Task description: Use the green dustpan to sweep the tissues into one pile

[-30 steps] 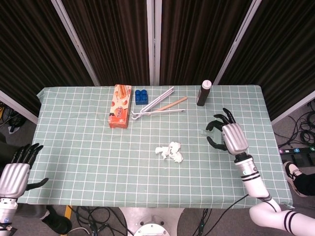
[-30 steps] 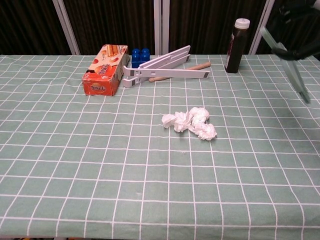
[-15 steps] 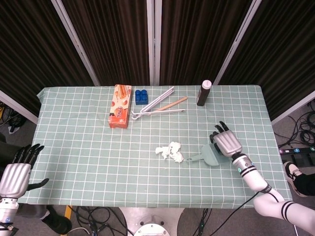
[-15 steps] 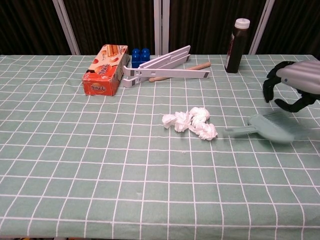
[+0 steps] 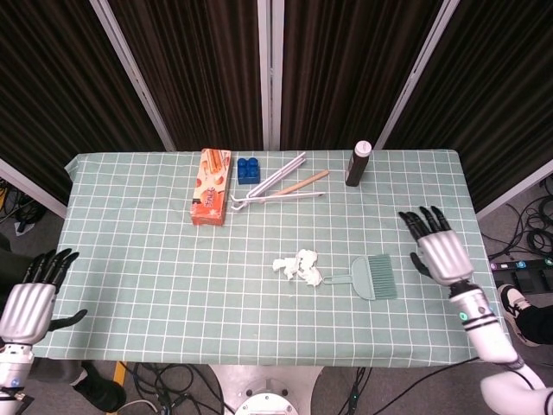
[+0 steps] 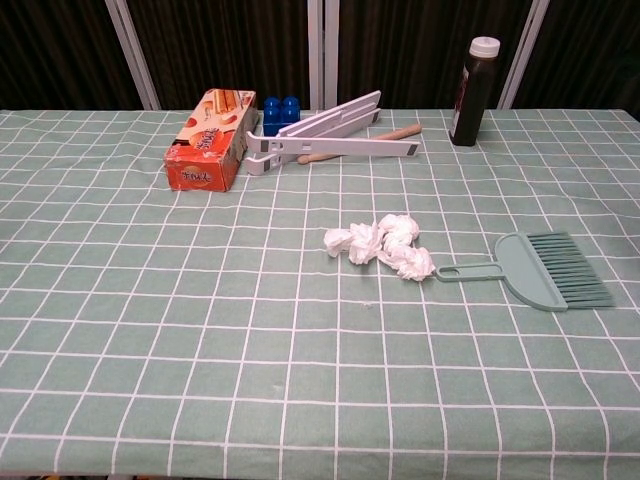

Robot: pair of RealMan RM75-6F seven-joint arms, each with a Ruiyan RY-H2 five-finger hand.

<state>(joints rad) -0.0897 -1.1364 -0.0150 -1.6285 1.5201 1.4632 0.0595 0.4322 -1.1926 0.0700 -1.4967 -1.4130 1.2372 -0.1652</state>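
Looks like the sweeping's basically done: the tissues [image 5: 298, 267] sit bunched in one clump mid-table, and the green brush [image 5: 375, 277] lies flat with its handle tip touching the pile's 4 o'clock edge. The right hand [image 5: 441, 254] hangs empty, fingers spread, at roughly 2 o'clock from the brush, apart from it. The left hand [image 5: 28, 307] hovers empty too, off the table's left edge. Probably nothing left but pulling clear.

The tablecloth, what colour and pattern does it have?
The tablecloth is pale green with a white grid, clearest in the chest view.
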